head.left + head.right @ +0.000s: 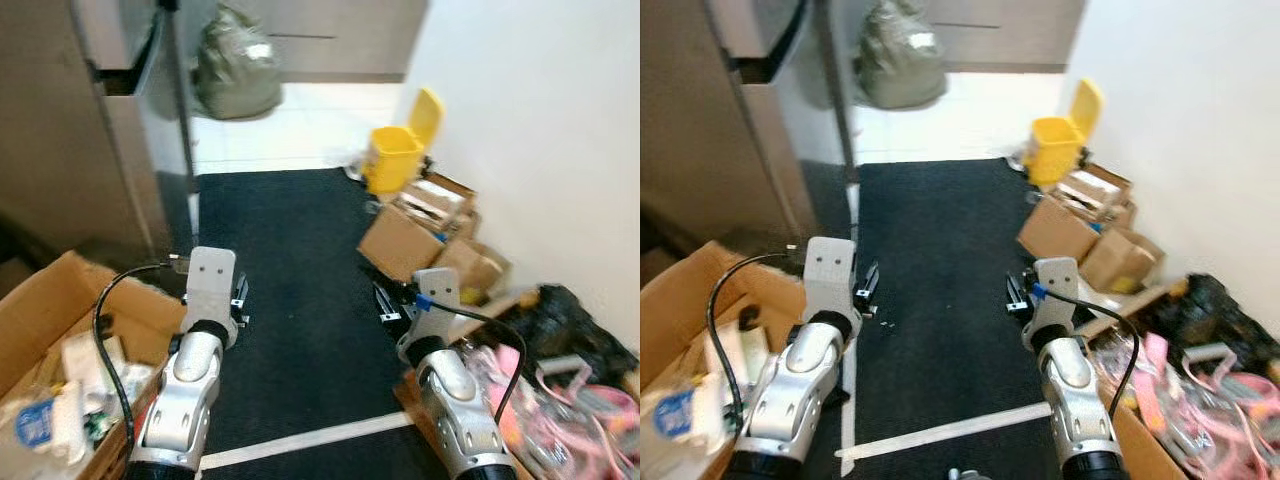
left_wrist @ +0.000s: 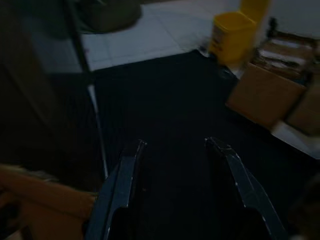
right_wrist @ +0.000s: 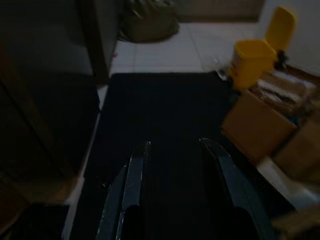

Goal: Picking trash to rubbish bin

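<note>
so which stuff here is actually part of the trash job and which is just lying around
Part of the job:
- yellow plastic rubbish bin with raised lid, by the white wall
- left gripper, jaws open, empty
- right gripper, jaws open, empty

Just lying about:
- brown cardboard boxes near the bin
- open cardboard box of clutter
- grey-green stuffed bag
- black floor mat

Both silver arms reach forward, low and level; left hand point(image 2: 175, 145) and right hand point(image 3: 172, 145) hold nothing, black fingers spread apart.
</note>
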`<state>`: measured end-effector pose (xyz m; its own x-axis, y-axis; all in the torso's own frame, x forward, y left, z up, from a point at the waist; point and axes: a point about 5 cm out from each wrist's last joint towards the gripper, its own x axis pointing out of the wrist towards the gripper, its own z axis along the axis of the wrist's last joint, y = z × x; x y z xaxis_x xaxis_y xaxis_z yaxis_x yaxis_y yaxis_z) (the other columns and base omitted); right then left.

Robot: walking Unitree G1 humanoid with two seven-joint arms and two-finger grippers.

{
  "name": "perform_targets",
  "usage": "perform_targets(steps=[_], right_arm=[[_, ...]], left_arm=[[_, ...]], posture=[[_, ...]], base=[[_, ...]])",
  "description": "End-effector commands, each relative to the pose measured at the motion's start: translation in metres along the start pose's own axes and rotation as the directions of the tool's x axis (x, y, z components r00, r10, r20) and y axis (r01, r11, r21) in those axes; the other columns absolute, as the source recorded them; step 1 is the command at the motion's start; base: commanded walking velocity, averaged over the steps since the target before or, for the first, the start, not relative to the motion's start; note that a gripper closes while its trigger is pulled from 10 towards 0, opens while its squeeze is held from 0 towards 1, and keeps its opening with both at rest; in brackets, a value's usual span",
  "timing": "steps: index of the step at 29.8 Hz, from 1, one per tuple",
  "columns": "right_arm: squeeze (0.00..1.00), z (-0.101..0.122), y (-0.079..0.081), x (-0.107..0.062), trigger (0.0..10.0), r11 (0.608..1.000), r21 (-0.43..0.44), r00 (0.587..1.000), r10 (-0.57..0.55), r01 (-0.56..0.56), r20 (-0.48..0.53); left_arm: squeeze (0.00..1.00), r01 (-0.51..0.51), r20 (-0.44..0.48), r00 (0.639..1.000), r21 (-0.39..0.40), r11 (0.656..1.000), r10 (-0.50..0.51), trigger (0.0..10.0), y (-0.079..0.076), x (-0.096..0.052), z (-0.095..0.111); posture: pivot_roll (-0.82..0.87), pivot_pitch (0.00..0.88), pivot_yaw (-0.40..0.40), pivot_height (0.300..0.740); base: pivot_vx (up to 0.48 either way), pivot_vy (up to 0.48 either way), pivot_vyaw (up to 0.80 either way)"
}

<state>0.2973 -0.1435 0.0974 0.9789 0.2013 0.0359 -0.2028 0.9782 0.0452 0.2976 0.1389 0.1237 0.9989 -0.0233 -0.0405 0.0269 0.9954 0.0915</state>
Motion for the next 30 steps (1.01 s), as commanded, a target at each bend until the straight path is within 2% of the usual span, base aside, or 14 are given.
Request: perform_targets(steps=[1, 22, 30], right_arm=[[0.00, -0.0038, -0.0046, -0.0039, 10.0, 1.000, 0.010, 0.999, -0.023, 0.023, -0.023], [0.00, -0.0061, -0.0071, -0.0039, 10.0, 0.998, 0.029, 0.998, -0.047, 0.048, -0.035], [0.00, -0.0094, -0.0054, -0.0044, 10.0, 0.998, 0.029, 0.998, -0.048, 0.049, -0.046]], left_arm=[[0.00, 0.003, -0.017, 1.000, 0.014, 1.000, -0.003, 10.0, 0.0017, -0.0018, -0.0052], [0.00, -0.001, -0.032, 0.999, 0.025, 1.000, 0.002, 10.0, 0.0029, 0.0025, -0.0071], [0.00, -0.005, -0.047, 0.999, 0.033, 0.999, 0.007, 10.0, 0.0061, -0.0013, -0.0111]], posture=[[-0.05, 0.136, -0.052, 0.740], [-0.01, 0.110, -0.054, 0.740], [-0.01, 0.113, -0.052, 0.740]], base=[[0.000, 0.000, -0.73], [0.000, 0.000, -0.73], [0.000, 0.000, -0.73]])
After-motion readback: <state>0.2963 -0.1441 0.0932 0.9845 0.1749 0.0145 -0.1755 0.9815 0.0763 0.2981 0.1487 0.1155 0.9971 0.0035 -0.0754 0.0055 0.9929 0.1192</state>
